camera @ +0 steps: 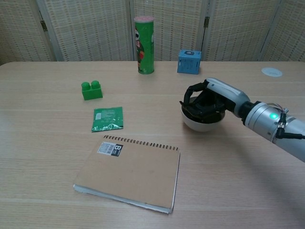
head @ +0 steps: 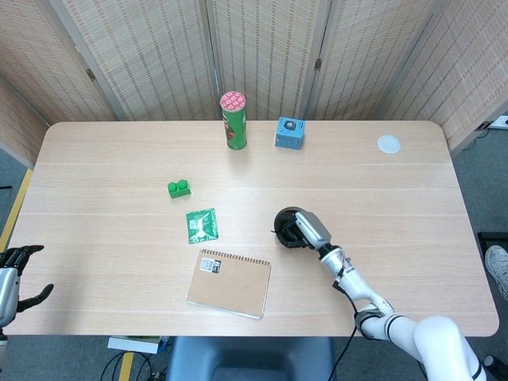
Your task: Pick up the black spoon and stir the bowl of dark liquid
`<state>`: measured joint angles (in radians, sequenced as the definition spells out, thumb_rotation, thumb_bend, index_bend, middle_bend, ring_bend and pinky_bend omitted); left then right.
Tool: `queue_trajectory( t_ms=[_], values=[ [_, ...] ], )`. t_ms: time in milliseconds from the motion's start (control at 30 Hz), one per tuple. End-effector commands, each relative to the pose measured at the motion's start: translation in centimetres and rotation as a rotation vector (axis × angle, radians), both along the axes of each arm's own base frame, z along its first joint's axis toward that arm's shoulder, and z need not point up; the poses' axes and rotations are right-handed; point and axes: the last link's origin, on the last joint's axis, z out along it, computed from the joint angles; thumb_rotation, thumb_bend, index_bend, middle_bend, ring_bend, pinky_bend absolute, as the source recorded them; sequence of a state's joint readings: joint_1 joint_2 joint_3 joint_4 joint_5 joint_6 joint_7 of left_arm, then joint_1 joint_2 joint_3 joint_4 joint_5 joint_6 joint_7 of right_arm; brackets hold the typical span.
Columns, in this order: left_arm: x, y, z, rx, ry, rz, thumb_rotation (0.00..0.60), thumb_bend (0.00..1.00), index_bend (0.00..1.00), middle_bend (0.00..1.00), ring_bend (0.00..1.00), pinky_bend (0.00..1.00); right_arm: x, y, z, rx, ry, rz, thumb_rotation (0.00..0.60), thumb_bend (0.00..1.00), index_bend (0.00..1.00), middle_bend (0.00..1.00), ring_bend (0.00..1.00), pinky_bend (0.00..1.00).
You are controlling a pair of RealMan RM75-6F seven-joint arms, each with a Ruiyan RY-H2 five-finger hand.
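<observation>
A white bowl (camera: 200, 125) of dark liquid stands right of the table's middle. My right hand (camera: 206, 101) lies directly over it, its dark fingers curled down across the rim and hiding most of the liquid. The black spoon is not lying anywhere on the table; a thin dark piece at the bowl's left edge (head: 275, 231) looks like part of it, gripped in that hand. In the head view the right hand (head: 302, 228) covers the bowl (head: 281, 219). My left hand (head: 14, 275) hangs off the table's near left corner, fingers apart and holding nothing.
A spiral notebook (camera: 131, 171) lies left of the bowl, towards the front. A green packet (camera: 108, 118) and a green brick (camera: 91, 89) sit further left. A green can (camera: 145, 45) and a blue cube (camera: 189, 61) stand behind the bowl, and a white disc (camera: 271, 72) lies far right.
</observation>
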<state>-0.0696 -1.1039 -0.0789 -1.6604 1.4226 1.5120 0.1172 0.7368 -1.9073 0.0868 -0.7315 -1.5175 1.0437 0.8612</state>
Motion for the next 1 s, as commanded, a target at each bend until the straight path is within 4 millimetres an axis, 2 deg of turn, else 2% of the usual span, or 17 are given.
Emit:
queue_trajectory(
  t_ms=[33, 133, 300, 400, 600, 700, 767, 933, 1000],
  values=[
    [0.0, 0.0, -0.1, -0.003, 0.000, -0.001, 0.600, 0.23, 0.27, 0.31, 0.25, 0.27, -0.4, 0.0, 0.3, -0.009, 0.019, 0.001, 0.600, 0.46, 0.76, 0.91, 1.00, 1.00],
    [0.1, 0.1, -0.2, -0.004, -0.002, -0.004, 0.600, 0.23, 0.27, 0.31, 0.25, 0.27, -0.5, -0.1, 0.6, -0.017, 0.037, 0.006, 0.600, 0.41, 0.72, 0.91, 1.00, 1.00],
    [0.1, 0.1, -0.1, -0.003, -0.001, -0.006, 0.600, 0.23, 0.27, 0.31, 0.25, 0.27, -0.5, -0.3, 1.1, -0.027, 0.062, 0.012, 0.600, 0.23, 0.46, 0.90, 1.00, 1.00],
    [0.2, 0.1, -0.1, -0.003, -0.003, -0.006, 0.600, 0.23, 0.27, 0.31, 0.25, 0.27, -0.5, -0.2, 1.5, -0.030, 0.071, 0.013, 0.600, 0.18, 0.35, 0.90, 1.00, 1.00],
    [0.2, 0.3, -0.1, -0.001, -0.007, -0.010, 0.600, 0.23, 0.27, 0.30, 0.25, 0.27, -0.4, 0.0, 2.9, -0.061, 0.067, 0.023, 0.600, 0.16, 0.29, 0.90, 1.00, 1.00],
    [0.3, 0.4, -0.1, 0.000, -0.008, -0.016, 0.600, 0.23, 0.27, 0.30, 0.25, 0.27, -0.7, 0.2, 4.3, -0.098, 0.081, 0.042, 0.600, 0.16, 0.29, 0.89, 1.00, 1.00],
    [0.4, 0.5, 0.0, 0.002, -0.008, -0.020, 0.600, 0.23, 0.27, 0.30, 0.25, 0.27, -1.1, 0.3, 5.8, -0.145, 0.120, 0.056, 0.600, 0.17, 0.29, 0.88, 1.00, 1.00],
    [0.5, 0.9, -0.1, 0.003, -0.015, -0.024, 0.600, 0.23, 0.27, 0.30, 0.25, 0.27, -2.4, 1.3, 9.6, -0.239, 0.198, 0.048, 0.600, 0.27, 0.29, 0.83, 1.00, 1.00],
    [0.6, 1.0, -0.2, 0.002, -0.017, -0.030, 0.600, 0.23, 0.27, 0.30, 0.25, 0.27, -3.1, 2.0, 11.3, -0.280, 0.256, 0.036, 0.600, 0.31, 0.29, 0.79, 0.97, 1.00]
  ],
)
